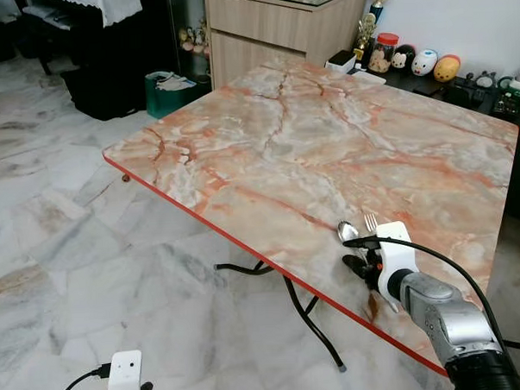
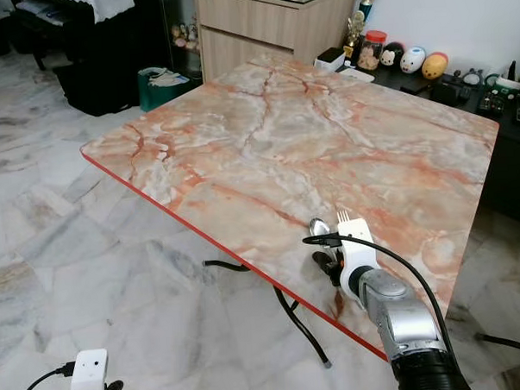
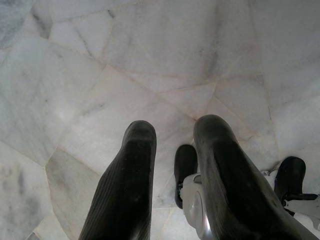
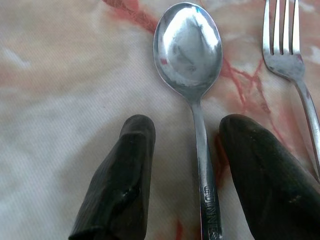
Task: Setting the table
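From the left eye view, the right pincer (image 1: 360, 261) rests on the marble worktop (image 1: 309, 141) near its red front edge, with a spoon (image 1: 347, 233) and fork (image 1: 371, 220) lying just beyond it. The right wrist view shows more: the pincer's fingers (image 4: 122, 175) are spread, released, either side of the spoon's handle, which is stamped with lettering that reads GUINNESS, the fork beside it. In the left wrist view, the left pincer (image 3: 172, 165) hangs open above the floor (image 3: 125, 60).

The table (image 1: 310, 150) top is pink and cream marble with rusty red veins and a red edge, on black legs. The spoon (image 4: 189, 47) and fork (image 4: 282, 42) are shiny silver. The right gripper (image 4: 186, 165) has black fingers on a white and silver arm. The floor (image 1: 64, 255) is pale grey marble with darker streaks.
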`<state>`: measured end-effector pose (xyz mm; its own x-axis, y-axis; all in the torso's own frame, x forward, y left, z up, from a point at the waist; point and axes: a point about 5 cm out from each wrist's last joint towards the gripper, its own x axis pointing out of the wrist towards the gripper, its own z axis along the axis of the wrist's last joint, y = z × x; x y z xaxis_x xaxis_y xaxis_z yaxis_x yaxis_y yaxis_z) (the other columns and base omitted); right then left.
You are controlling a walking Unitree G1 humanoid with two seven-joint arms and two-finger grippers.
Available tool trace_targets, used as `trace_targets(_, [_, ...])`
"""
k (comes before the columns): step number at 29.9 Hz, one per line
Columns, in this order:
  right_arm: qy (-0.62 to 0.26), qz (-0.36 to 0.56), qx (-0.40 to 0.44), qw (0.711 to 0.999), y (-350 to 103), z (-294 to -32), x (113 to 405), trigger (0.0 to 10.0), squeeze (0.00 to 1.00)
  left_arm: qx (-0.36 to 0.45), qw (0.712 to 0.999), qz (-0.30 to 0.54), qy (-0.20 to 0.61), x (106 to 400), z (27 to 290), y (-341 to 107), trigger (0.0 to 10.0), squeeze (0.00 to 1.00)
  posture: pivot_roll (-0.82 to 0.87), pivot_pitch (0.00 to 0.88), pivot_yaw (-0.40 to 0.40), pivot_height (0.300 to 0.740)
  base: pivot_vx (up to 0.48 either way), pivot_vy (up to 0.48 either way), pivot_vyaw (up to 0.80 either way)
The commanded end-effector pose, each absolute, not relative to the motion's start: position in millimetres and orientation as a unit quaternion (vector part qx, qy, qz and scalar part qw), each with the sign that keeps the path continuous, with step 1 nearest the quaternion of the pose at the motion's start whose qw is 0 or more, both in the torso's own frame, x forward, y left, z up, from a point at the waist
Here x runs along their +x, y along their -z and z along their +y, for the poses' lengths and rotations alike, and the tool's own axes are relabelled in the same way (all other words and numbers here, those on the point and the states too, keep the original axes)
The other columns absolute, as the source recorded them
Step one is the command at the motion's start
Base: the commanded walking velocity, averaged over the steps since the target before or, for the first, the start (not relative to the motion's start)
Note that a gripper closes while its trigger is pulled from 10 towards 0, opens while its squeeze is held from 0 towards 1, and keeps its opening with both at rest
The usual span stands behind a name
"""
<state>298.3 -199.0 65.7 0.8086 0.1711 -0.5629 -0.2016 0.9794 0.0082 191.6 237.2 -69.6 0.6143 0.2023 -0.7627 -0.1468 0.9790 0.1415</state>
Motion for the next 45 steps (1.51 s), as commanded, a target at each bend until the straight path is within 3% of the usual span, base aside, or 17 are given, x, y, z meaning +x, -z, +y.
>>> trace_targets(1, [-0.096, 0.305, -0.029, 0.947, -61, -200, 297, 10.0, 0.00, 0.022, 0.893, 0.437, -0.100, 187, 234, 73, 10.0, 0.00, 0.13, 0.000, -0.087, 0.740, 0.000, 0.000, 0.00])
trace_targets(8, [-0.088, 0.304, -0.031, 0.948, -60, -203, 298, 10.0, 0.00, 0.022, 0.894, 0.438, -0.097, 186, 232, 74, 10.0, 0.00, 0.13, 0.000, -0.088, 0.740, 0.000, 0.000, 0.00])
trace_targets(9, [-0.087, 0.304, -0.031, 0.948, -60, -204, 298, 5.6, 0.00, 0.022, 0.893, 0.438, -0.097, 186, 232, 74, 10.0, 0.00, 0.13, 0.000, -0.086, 0.740, 0.000, 0.000, 0.00])
trace_targets(10, [-0.087, 0.303, -0.035, 0.948, -60, -204, 299, 0.0, 0.00, 0.022, 0.893, 0.439, -0.096, 186, 231, 74, 10.0, 0.00, 0.13, 0.000, -0.086, 0.740, 0.000, 0.000, 0.00])
trace_targets(20, [-0.094, 0.299, -0.037, 0.949, -60, -199, 301, 0.0, 0.00, 0.022, 0.892, 0.442, -0.094, 184, 233, 75, 10.0, 0.00, 0.13, 0.000, -0.083, 0.740, 0.000, 0.000, 0.00])
trace_targets(32, [-0.102, 0.292, -0.045, 0.950, -59, -193, 302, 0.0, 0.00, 0.028, 0.887, 0.450, -0.102, 176, 256, 72, 10.0, 0.00, 0.14, 0.000, -0.081, 0.740, 0.000, 0.000, 0.00])
trace_targets(40, [-0.099, 0.239, -0.026, 0.966, -70, -184, 308, 0.0, 0.00, 0.032, 0.884, 0.455, -0.100, 173, 257, 73, 10.0, 0.00, 0.14, 0.000, -0.080, 0.740, 0.000, 0.000, 0.00])
trace_targets(41, [-0.098, 0.228, -0.028, 0.968, -72, -184, 309, 2.2, 0.00, 0.032, 0.884, 0.455, -0.100, 173, 257, 73, 10.0, 0.00, 0.14, 0.000, -0.080, 0.740, 0.000, 0.000, 0.00])
trace_targets(42, [-0.100, 0.210, -0.032, 0.972, -74, -183, 309, 2.2, 0.00, 0.033, 0.884, 0.456, -0.099, 172, 257, 74, 10.0, 0.00, 0.14, 0.000, -0.080, 0.740, 0.000, 0.000, 0.00])
trace_targets(43, [-0.102, 0.194, -0.033, 0.975, -77, -182, 308, 7.4, 0.00, 0.034, 0.883, 0.457, -0.098, 172, 257, 74, 10.0, 0.00, 0.14, 0.000, -0.080, 0.740, 0.000, 0.000, 0.00])
trace_targets(44, [-0.103, 0.184, -0.033, 0.977, -78, -182, 308, 7.4, 0.00, 0.035, 0.883, 0.458, -0.097, 172, 256, 74, 10.0, 0.00, 0.14, 0.000, -0.079, 0.740, 0.000, 0.000, 0.00])
trace_targets(45, [-0.100, 0.165, -0.031, 0.981, -82, -182, 307, 10.0, 0.00, 0.035, 0.883, 0.459, -0.096, 172, 255, 74, 10.0, 0.00, 0.14, 0.000, -0.078, 0.740, 0.000, 0.000, 0.00])
